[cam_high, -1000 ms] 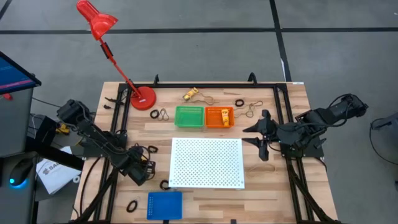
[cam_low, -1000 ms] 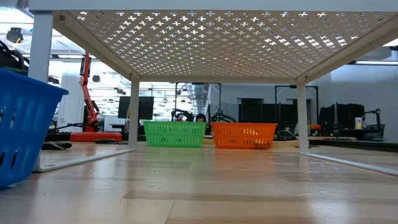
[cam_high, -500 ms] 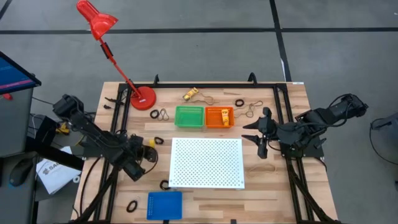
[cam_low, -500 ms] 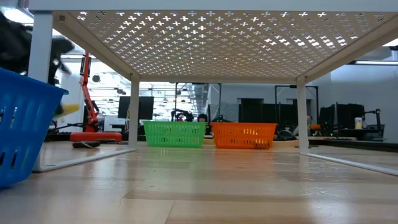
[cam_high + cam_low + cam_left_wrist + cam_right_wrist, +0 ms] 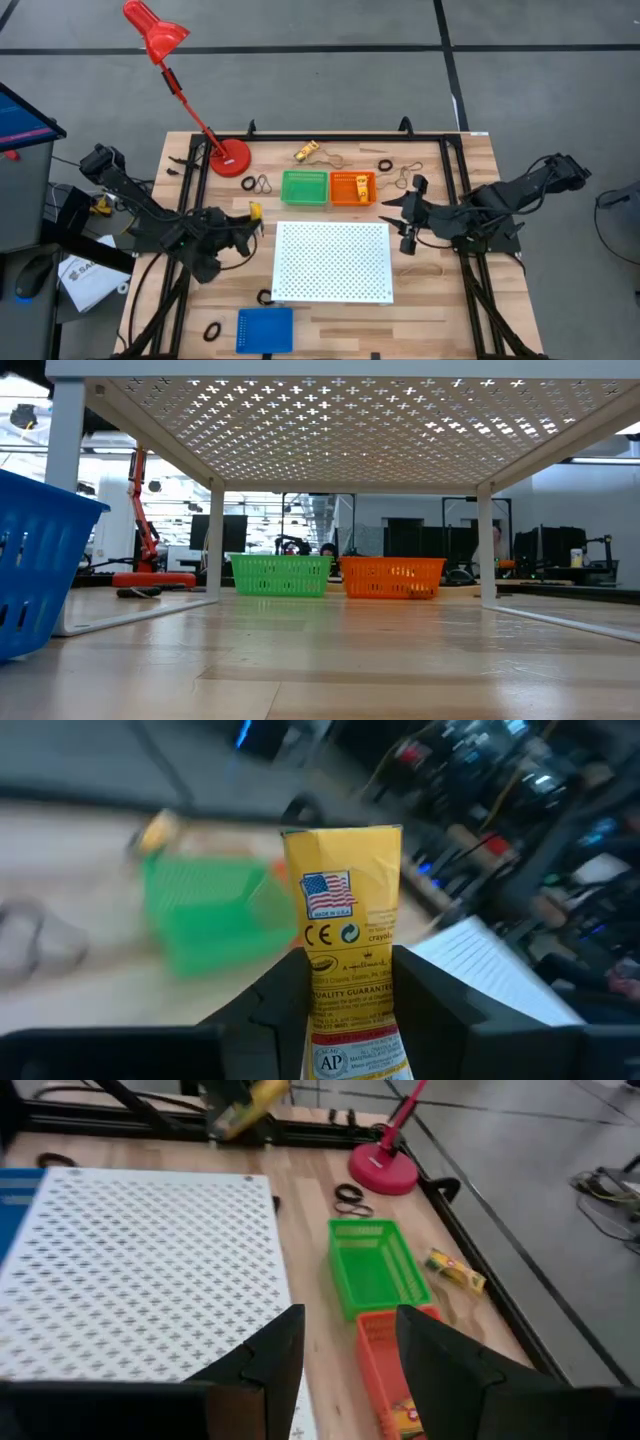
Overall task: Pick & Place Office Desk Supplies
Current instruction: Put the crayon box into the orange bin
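A small yellow crayon box is lifted above the table's left part, with my left gripper shut on it. In the high view the box shows left of the white perforated board. My right gripper hovers open at the board's far right corner, near the orange tray, with nothing between its fingers. A second yellow box lies flat near the far edge. Black rings and a tan rubber band lie loose on the wood. My left gripper pinches the crayon box by its two long sides between the two fingers, at the box's lower half. The fingers lie nearly level, across the box. Its upper half sticks out above the fingers, and the box is lifted clear of the table.
A green tray stands beside the orange one, which holds yellow pieces. A blue tray sits at the near edge. A red desk lamp stands at the far left. More black rings lie near the far edge.
My left gripper has risen from the table with the yellow box, gone toward the far edge and tipped from pointing down to nearly level; the box is now lifted clear. My right gripper has shifted a little toward the table's left, staying open.
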Robot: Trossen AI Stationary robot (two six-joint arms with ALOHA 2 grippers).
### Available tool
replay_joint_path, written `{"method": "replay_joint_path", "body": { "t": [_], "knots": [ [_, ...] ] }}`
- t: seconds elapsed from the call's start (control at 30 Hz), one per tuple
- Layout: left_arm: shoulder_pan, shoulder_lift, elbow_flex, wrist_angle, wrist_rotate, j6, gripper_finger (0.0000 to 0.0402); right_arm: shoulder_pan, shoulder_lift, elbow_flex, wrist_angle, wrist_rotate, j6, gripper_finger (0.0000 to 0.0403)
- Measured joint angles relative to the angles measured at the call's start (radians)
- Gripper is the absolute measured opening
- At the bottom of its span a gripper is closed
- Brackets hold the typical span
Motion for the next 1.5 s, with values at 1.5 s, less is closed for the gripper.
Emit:
{"method": "replay_joint_path", "body": {
  "t": [1.5],
  "knots": [
    [0.458,0.443,0.152,1.803,1.000,1.349,0.0122,-0.005,0.424,0.000,1.315,0.054,-1.051,0.0238]
  ]
}}
